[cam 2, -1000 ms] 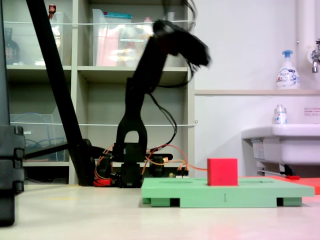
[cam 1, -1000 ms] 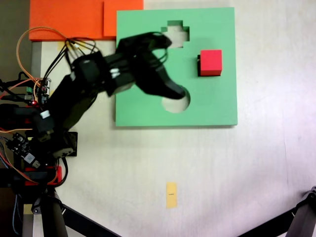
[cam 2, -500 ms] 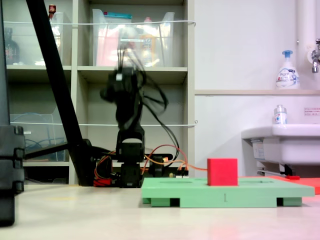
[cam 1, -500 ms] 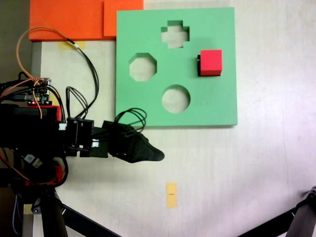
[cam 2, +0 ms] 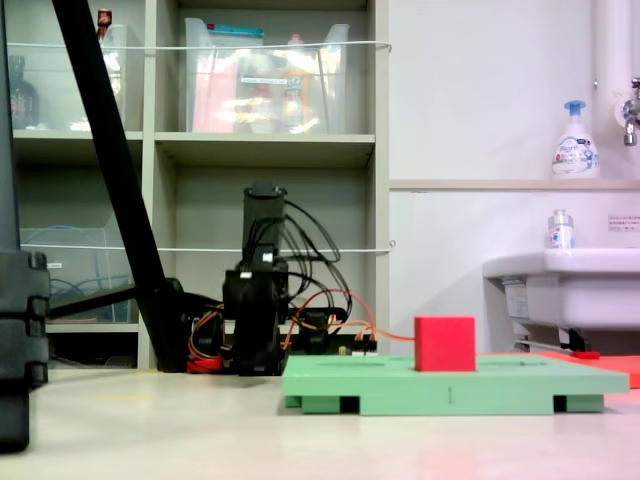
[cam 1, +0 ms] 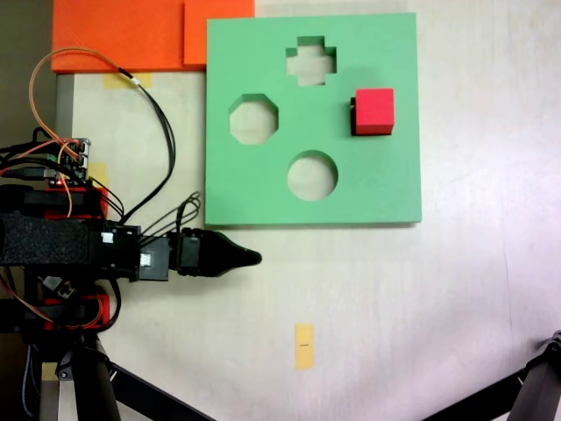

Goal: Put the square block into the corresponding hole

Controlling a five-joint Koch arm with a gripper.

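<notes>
The red square block (cam 1: 374, 111) stands on the right part of the green board (cam 1: 386, 189), and in a fixed view from the side the square block (cam 2: 445, 343) rises above the green board (cam 2: 500, 384). A dark sliver at the block's left edge hints at the square hole beneath it, which is otherwise covered. My gripper (cam 1: 250, 257) lies low over the table below the board's left corner, pointing right, far from the block. It tapers to a single tip, so its jaws cannot be told apart. Nothing is in it. The folded arm (cam 2: 260, 310) sits behind the board.
The board also has an octagonal cutout (cam 1: 253, 120), a round cutout (cam 1: 312, 175) and a cross-shaped cutout (cam 1: 310, 60). Orange foam sheets (cam 1: 123, 35) lie at the top left. A yellow tag (cam 1: 304, 346) is stuck to the table. Wires and the arm's base (cam 1: 61, 184) fill the left edge.
The arm has swung away from above the board, dropped and folded back toward its base. The block has not moved.
</notes>
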